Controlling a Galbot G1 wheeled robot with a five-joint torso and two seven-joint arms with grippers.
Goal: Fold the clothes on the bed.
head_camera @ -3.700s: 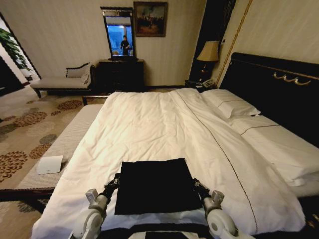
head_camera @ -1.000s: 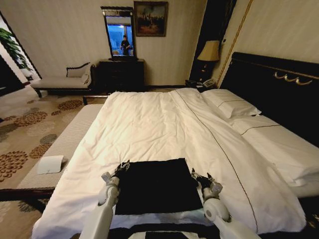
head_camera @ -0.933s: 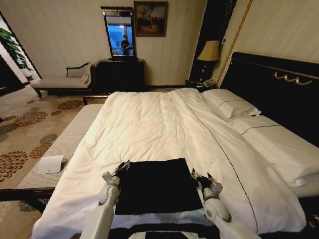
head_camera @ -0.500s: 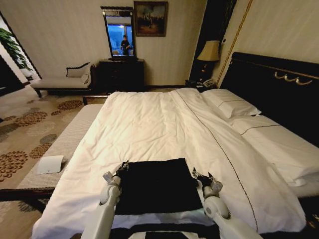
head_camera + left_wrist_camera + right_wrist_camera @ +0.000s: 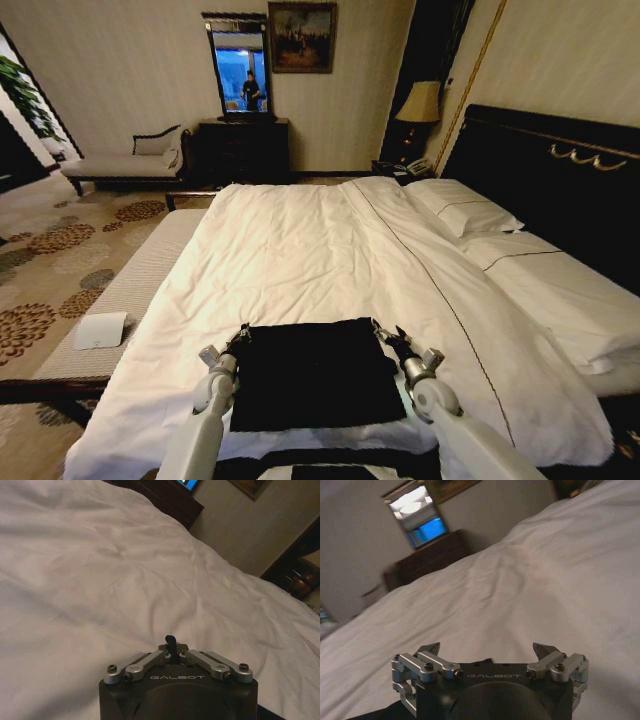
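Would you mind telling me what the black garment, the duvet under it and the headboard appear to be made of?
The black T-shirt looks like soft matte knit fabric: it lies flat and limp, without shine. The white duvet seems to be woven cotton-like cloth, creased and rumpled. The headboard appears to be dark polished wood with gilt trim, though its surface is too dim to be sure.

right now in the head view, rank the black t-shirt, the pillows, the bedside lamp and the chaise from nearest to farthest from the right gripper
From the right gripper:
1. Black T-shirt, touching it, at the bed's near end.
2. Pillows, ahead, right, by the headboard.
3. Bedside lamp, beyond the pillows in the corner.
4. Chaise, far left, against the back wall.
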